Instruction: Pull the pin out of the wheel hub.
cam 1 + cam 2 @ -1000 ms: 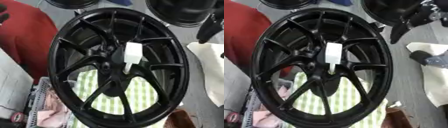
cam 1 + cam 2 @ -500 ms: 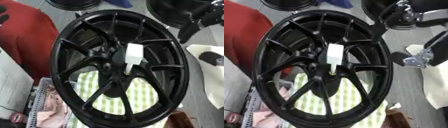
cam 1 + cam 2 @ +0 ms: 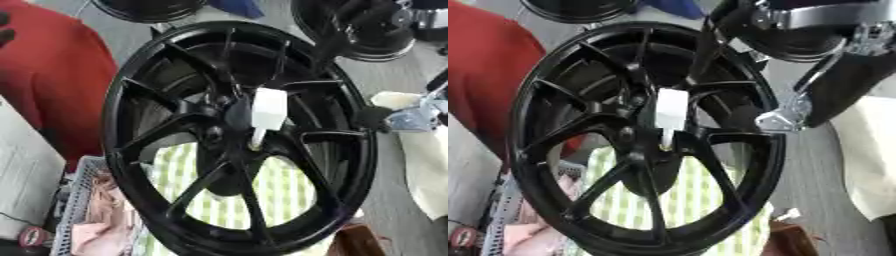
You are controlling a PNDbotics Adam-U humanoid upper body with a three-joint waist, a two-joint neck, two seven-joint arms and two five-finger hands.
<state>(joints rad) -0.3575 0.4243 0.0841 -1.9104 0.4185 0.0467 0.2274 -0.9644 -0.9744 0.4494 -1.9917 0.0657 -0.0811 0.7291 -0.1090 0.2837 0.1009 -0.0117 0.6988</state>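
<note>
A large black spoked wheel hub point(image 3: 109, 125) stands tilted and fills the middle of both views. At its centre sticks a white pin point(image 3: 269, 109), a pale block with a thin stem pointing down into the hub. My right hand point(image 3: 837, 82) comes in from the upper right and hangs over the rim's upper right part. It is open, with one dark finger point(image 3: 708, 45) reaching across the spokes above the pin. It does not touch the pin. Only the fingertips of my left hand show, at the left eye view's upper left edge.
A red cloth point(image 3: 52, 75) lies at the left. Beneath the wheel is a green-and-white checked cloth point(image 3: 280, 190). A grey basket point(image 3: 74, 200) with pink cloth sits at the lower left. More black wheels point(image 3: 149, 7) stand at the back, and a cream cloth point(image 3: 429, 165) lies at the right.
My right hand has come leftward from the upper right corner and now reaches over the wheel's rim. The pin stays in the hub.
</note>
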